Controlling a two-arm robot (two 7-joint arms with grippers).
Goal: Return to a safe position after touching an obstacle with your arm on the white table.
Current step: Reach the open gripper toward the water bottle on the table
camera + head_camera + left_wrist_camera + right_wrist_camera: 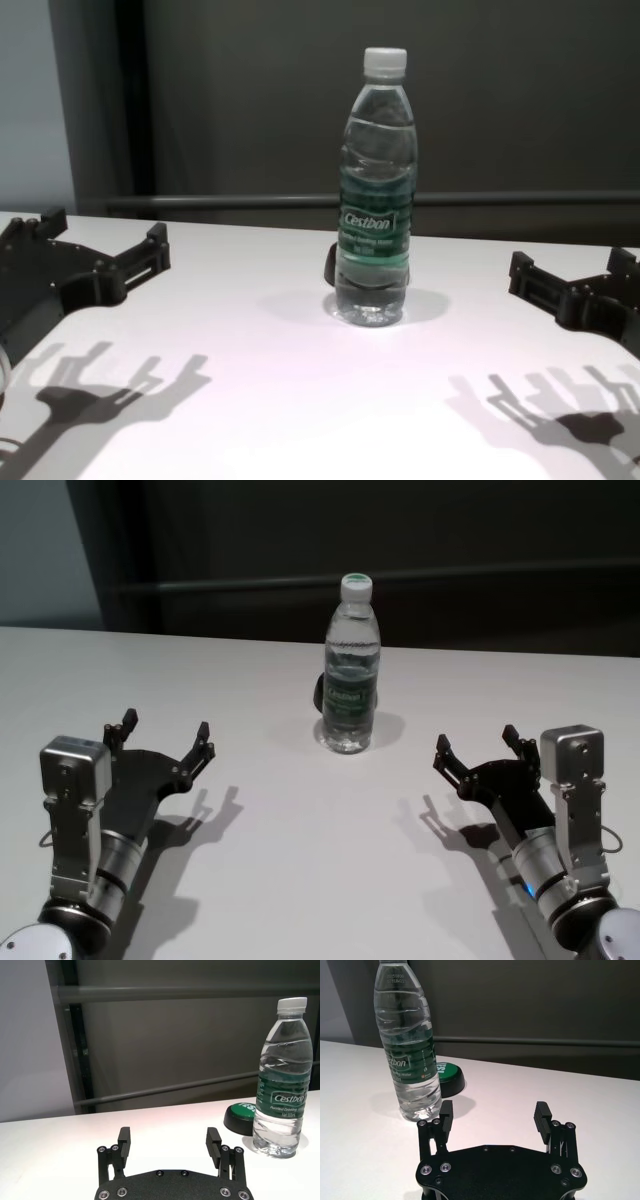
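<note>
Clear bottle [350, 670] stands upright on white table [300, 860], apparently untouched; left tool [165, 738], right tool [478, 748] spread.

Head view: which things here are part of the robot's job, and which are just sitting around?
Part of the job:
- water bottle, standing upright
- white table
- left gripper, jaws open, holding nothing
- right gripper, jaws open, holding nothing

Just sitting around:
- small black disc with a green top, right behind the bottle
- dark wall with a rail
</note>
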